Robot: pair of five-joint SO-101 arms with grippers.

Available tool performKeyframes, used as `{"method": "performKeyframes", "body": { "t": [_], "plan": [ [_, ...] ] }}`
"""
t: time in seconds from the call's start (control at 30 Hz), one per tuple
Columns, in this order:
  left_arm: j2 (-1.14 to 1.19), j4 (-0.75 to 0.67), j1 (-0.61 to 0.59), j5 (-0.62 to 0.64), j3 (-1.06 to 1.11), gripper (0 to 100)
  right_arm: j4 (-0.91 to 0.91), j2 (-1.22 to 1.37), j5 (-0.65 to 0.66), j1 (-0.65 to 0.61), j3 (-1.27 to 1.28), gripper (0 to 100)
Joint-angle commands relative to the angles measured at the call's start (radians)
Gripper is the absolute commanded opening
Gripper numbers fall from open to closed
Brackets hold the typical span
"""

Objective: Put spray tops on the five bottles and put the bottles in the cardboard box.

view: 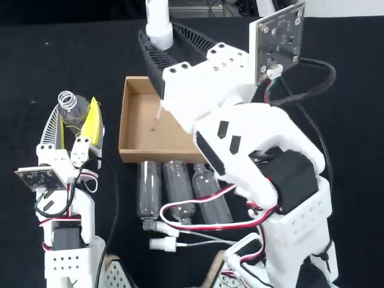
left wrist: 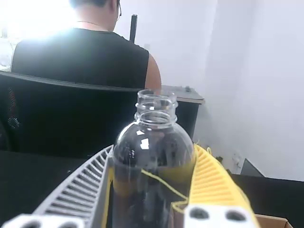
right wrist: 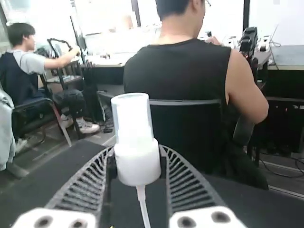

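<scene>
White arms (view: 252, 138), left claw (view: 78, 107) seemingly yellow-padded.

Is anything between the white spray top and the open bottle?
Nothing visible stands between the spray top in the right gripper and the open bottle in the left gripper; the cardboard box sits beside that path.

A white spray top (right wrist: 136, 142) is held upright in the right gripper (right wrist: 137, 159). It is squeezed between two ribbed fingers (right wrist: 85, 183), one on each side. A thin white tube (right wrist: 142, 211) is seen hanging down from it. A black table (right wrist: 52, 171) is seen below.
</scene>
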Motion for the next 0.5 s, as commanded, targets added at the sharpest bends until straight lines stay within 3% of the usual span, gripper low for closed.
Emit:
{"method": "performKeyframes", "body": {
  "t": [0.0,0.17,0.27,0.47],
  "plan": [
    [-0.023,0.046,0.028,0.006,0.018,3,-0.032,-0.002,-0.009,0.029,-0.002,1.1],
    [-0.023,0.057,0.197,-0.003,0.018,3,-0.034,-0.002,-0.026,0.003,0.001,1.1],
    [-0.023,0.057,0.219,-0.049,0.018,3,-0.034,-0.002,-0.046,-0.003,0.002,1.1],
    [-0.023,0.055,0.257,-0.433,0.018,3,-0.034,-0.001,-0.037,-0.002,0.002,1.2]
  ]
}}
